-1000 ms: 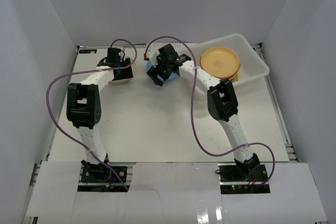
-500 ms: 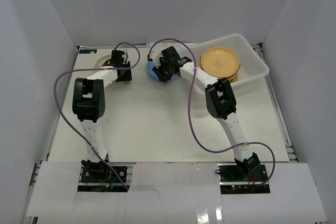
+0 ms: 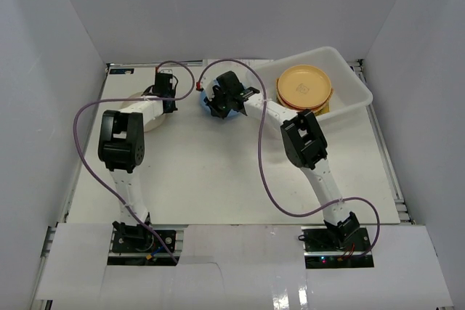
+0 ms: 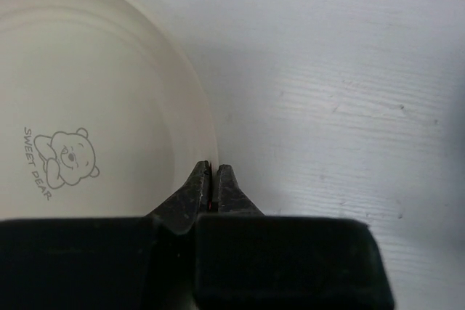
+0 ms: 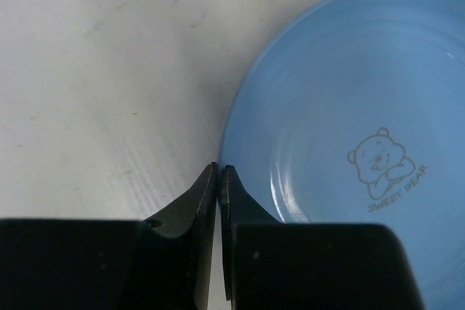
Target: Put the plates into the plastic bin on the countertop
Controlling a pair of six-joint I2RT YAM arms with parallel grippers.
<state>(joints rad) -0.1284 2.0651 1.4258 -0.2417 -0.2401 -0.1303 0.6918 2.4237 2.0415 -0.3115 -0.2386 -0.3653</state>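
Observation:
A cream plate with a bear emblem lies on the white countertop. My left gripper is shut on its right rim. A blue plate with the same emblem lies at the back middle. My right gripper is shut on its left rim. In the top view both plates are mostly hidden under the grippers. The plastic bin stands at the back right, with an orange-yellow plate inside on top of something yellow.
Grey walls close in the countertop on three sides. Purple cables loop from both arms over the table. The left arm's elbow and the right arm's elbow stand over the middle band of the table.
Both grippers have closed from open onto the plate rims. The left gripper moved down and the cream plate shifted left. The right gripper moved slightly left over the blue plate.

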